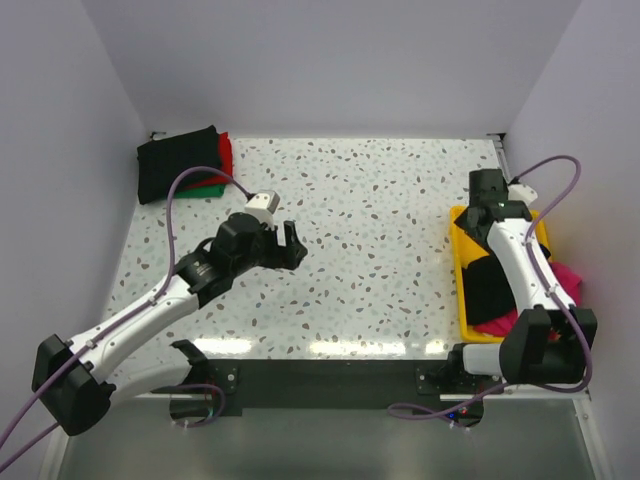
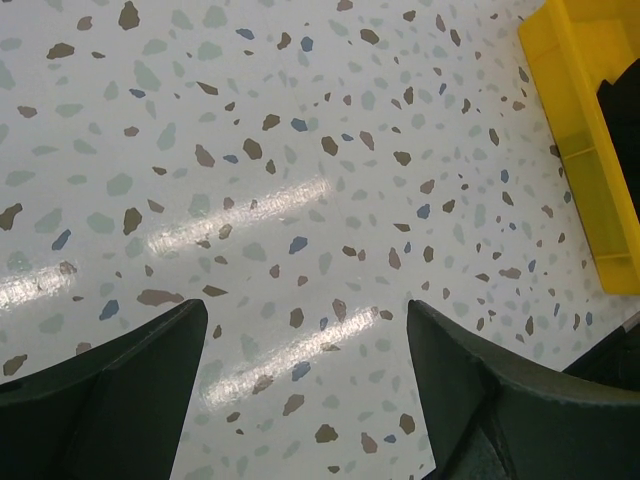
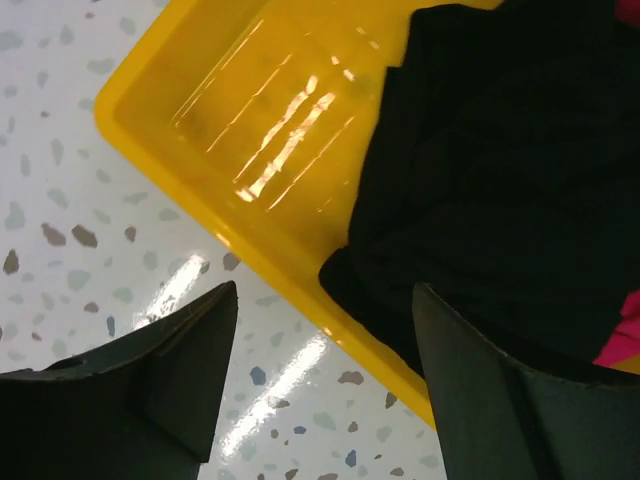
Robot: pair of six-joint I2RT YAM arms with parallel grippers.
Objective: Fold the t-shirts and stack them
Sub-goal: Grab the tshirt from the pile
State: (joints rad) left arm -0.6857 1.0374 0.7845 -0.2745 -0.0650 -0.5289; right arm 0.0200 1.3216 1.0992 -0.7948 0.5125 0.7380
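Folded t-shirts lie stacked at the back left corner: a black one (image 1: 178,160) on top, red (image 1: 226,152) and green (image 1: 208,188) edges showing under it. In the yellow tray (image 1: 459,262) at the right lie a loose black t-shirt (image 1: 488,288) (image 3: 510,170) and a magenta-pink one (image 1: 568,278) (image 3: 622,335). My left gripper (image 1: 292,245) (image 2: 310,335) hangs open over bare table, nothing between its fingers. My right gripper (image 1: 488,188) (image 3: 325,300) is open above the tray's rim (image 3: 270,250), beside the black t-shirt's edge, holding nothing.
The speckled white table (image 1: 380,230) is walled at the back and both sides. The yellow tray (image 2: 585,150) shows at the top right of the left wrist view. The right arm (image 1: 525,270) stretches over the tray.
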